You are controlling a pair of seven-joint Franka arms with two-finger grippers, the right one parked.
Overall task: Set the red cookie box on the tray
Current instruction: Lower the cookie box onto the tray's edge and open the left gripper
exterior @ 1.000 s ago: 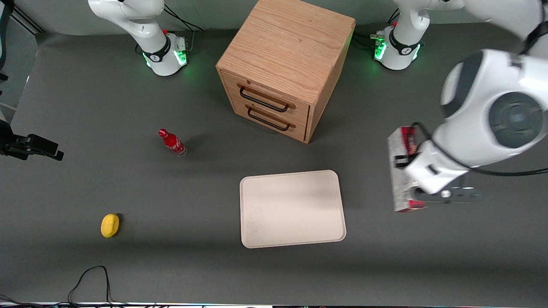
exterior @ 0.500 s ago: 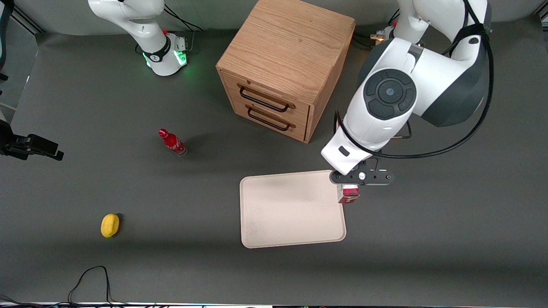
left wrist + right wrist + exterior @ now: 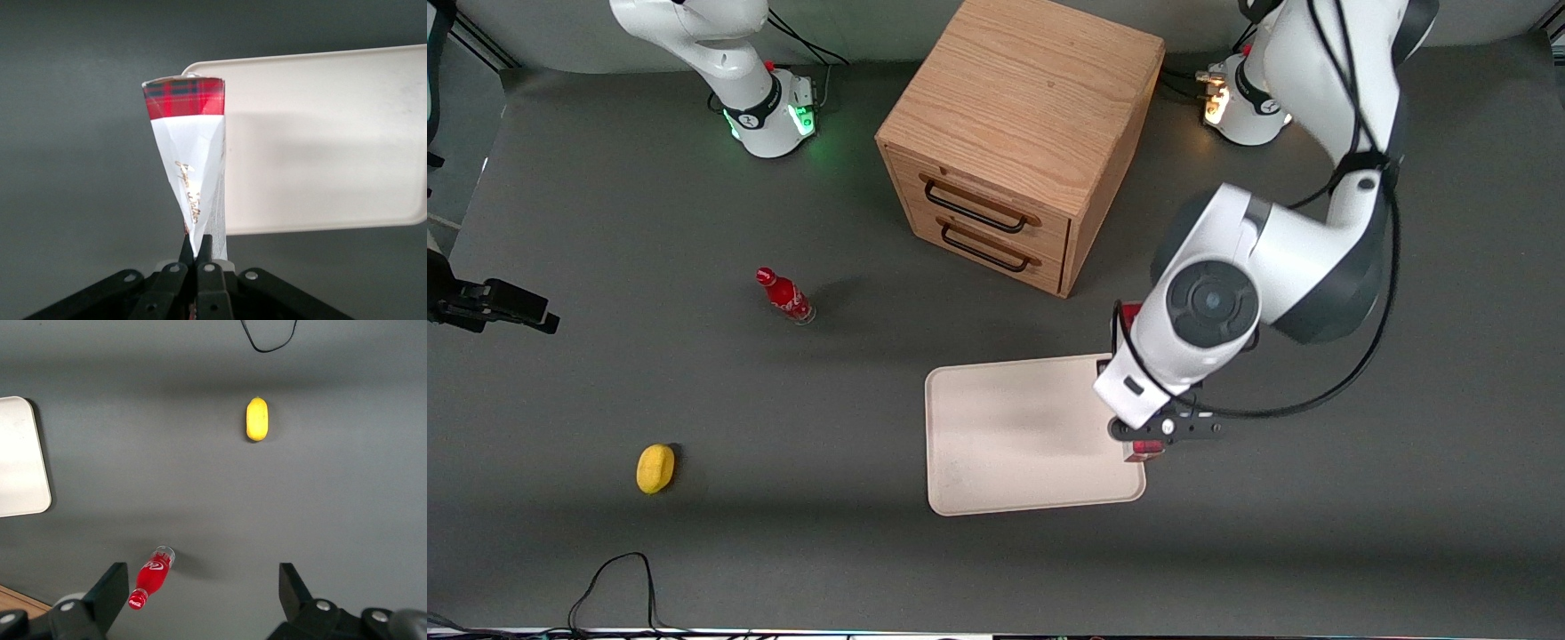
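The end effector [image 3: 1149, 442] hangs over the tray's [image 3: 1014, 436] edge at the working arm's end, its two fingers [image 3: 203, 250] pinched tight on the red cookie box [image 3: 190, 157]. In the left wrist view the box stands out on edge from the fingertips, its white panel narrowing toward the grip and its red tartan end farthest from the camera, held above the surface [image 3: 605, 222] right at the tray's rim. In the front view only small red bits of the box show, one just under the end effector at the tray's edge and one above the wrist; the rest is hidden by the arm. Whether the box touches the tray I cannot tell.

The working arm reaches down from its base and folds at the elbow, its large round joint [image 3: 1214, 302] facing the front camera above the tray's corner, the wrist pointing down.

The wooden drawer cabinet [image 3: 1018, 133] stands farther from the front camera than the tray, apart from it, both drawers shut. A small red bottle [image 3: 784, 295] stands toward the parked arm's end, well apart from the tray. A yellow lemon-like object [image 3: 655, 468] lies nearer the front camera, still farther toward that end.
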